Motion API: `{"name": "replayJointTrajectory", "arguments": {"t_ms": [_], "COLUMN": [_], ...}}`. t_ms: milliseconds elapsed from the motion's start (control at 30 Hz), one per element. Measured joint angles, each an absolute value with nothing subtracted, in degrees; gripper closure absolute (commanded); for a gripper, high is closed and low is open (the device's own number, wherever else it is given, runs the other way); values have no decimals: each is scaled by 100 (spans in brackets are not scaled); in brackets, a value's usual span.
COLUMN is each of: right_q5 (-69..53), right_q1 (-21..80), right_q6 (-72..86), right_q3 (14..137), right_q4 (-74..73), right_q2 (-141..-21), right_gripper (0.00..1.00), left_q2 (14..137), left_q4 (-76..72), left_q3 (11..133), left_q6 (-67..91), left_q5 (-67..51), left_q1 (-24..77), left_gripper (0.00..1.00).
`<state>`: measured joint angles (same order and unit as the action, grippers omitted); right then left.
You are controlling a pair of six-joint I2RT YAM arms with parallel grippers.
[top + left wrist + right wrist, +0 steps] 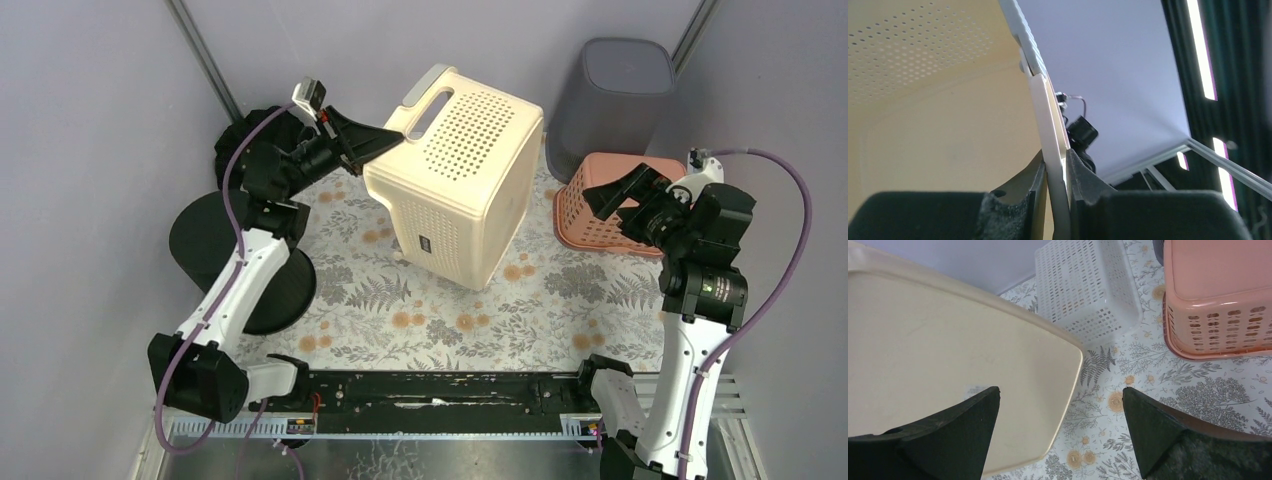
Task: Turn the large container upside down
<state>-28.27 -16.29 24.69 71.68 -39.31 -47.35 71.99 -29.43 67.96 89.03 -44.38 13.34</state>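
Observation:
The large cream container (465, 190) stands tilted on the floral mat, its handled rim raised to the upper left and its perforated side up. My left gripper (385, 140) is shut on that rim. In the left wrist view the rim wall (1048, 115) runs up between the closed fingers of the left gripper (1057, 170). My right gripper (610, 195) is open and empty to the right of the container, in front of the pink basket. In the right wrist view the container's smooth base (948, 340) fills the left side, behind the open right gripper (1060, 392).
A pink basket (575, 215) lies upside down at the right, also in the right wrist view (1218, 290). A grey bin (610, 100) stands behind it. A white perforated basket (1088, 285) lies beyond the container. A black round stand (215, 240) sits at the left.

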Motion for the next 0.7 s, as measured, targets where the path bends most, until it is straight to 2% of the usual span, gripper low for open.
{"name": "replayJointTrajectory", "arguments": {"t_ms": [100,333,500,700], "right_q5": [-2759,-2661,-2659,-2674], "right_q1": [-1629,-1629,-1629,-1629], "right_q6": [2418,2359,2355,2359], "right_q3": [7253,7266,7170,7070], "right_q4": [-4042,-4171,-4165,-4112], "right_q2": [-4735,-4740,-4740,-4816], "right_gripper": [1,1,0,0], "left_q2": [7118,7085,7000,6674], "left_q4": [-3872,-4510,-5485,-6563], "left_q3": [6243,5050,4101,2954], "left_q6": [9494,9804,9994,10350], "left_q5": [-4491,-4331,-3785,-2853], "left_q1": [1452,2110,2674,2801], "left_gripper": [100,100,100,100]}}
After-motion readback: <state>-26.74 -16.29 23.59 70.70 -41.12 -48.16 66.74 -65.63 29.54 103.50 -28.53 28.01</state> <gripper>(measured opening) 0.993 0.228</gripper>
